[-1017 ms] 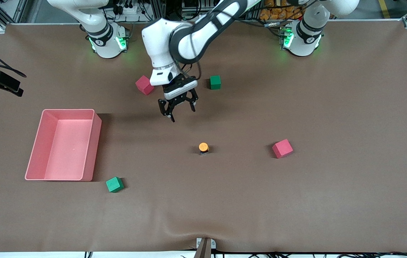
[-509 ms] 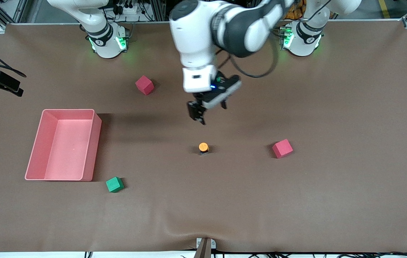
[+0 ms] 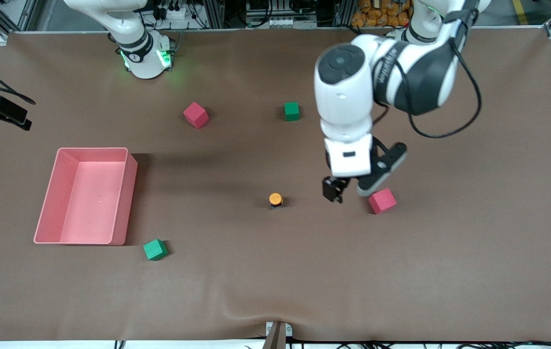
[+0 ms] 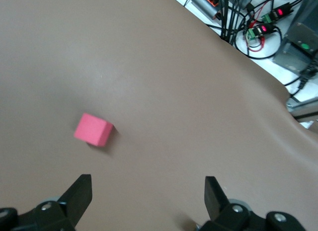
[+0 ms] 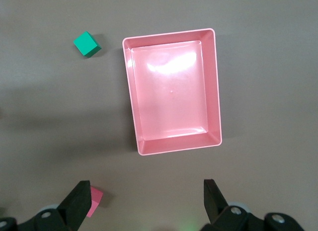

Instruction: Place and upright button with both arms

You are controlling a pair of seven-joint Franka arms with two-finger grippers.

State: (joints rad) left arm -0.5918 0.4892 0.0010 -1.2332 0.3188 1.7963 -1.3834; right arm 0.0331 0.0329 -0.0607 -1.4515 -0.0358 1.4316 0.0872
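Button: the orange-capped pushbutton stands upright on its short black body, cap up, on the brown bench — nothing touches it.
Left gripper: the left gripper hangs over bare bench between the button and the nearest red cube, fingers spread wide and holding nothing; in the left wrist view its two black fingers have a red cube beyond them.
Left arm: it reaches out from its base at its own end of the bench, the white wrist bent down over the gripper.
Red cube by the button: a red foam cube sits toward the left arm's end from the button, just beside the left gripper but apart from it.
Right gripper: seen at the left edge from the front; the right wrist view shows its fingers wide apart and empty, up in the air over the tray.
Right arm: waits, its green-lit base, white lower arm and black gripper showing from the front.
Tray: an empty pink tray lies toward the right arm's end from the button, well apart.
Other cubes, from the button: a green cube nearer the front camera, just off the tray's corner; a second red cube and a second green cube farther from the camera — all well apart from it.
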